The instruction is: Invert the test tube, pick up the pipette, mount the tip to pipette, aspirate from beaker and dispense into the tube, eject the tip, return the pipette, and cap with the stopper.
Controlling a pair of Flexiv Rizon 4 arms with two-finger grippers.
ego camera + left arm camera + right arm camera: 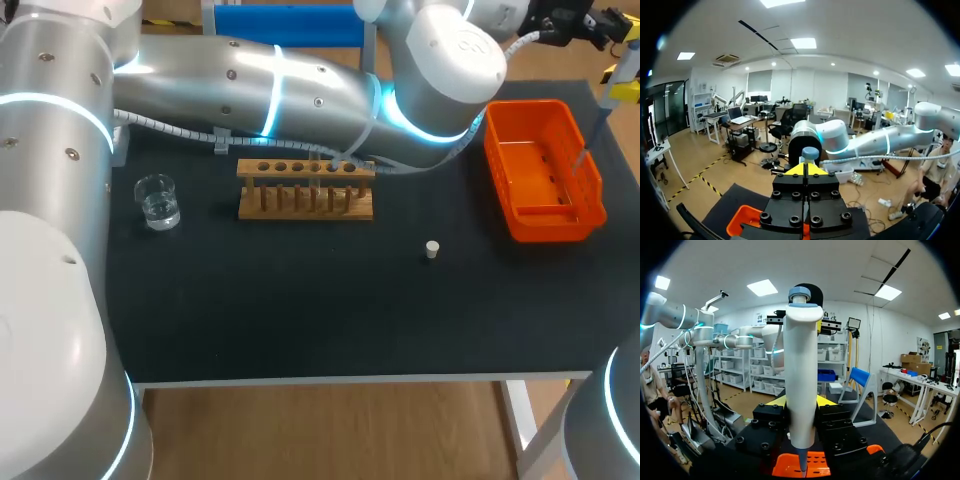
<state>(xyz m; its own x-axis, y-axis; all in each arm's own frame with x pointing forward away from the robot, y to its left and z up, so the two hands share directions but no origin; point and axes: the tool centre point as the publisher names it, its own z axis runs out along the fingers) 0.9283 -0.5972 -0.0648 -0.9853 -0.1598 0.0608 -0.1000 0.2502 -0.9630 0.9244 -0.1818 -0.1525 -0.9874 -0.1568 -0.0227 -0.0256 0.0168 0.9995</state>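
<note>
beaker (pixel 153 186) holds clear liquid (pixel 160 211); pipette (pixel 800 365) hangs over orange basket (pixel 555 223)

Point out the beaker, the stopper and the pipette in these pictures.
beaker (pixel 158 203): head view, on its glass wall.
stopper (pixel 432 249): head view, on its top end.
pipette (pixel 801 371): right wrist view, on its white body.

a laboratory bench, shown by the wooden test tube rack (pixel 305 188), glass beaker (pixel 158 202) and pipette (pixel 801 385).
</note>
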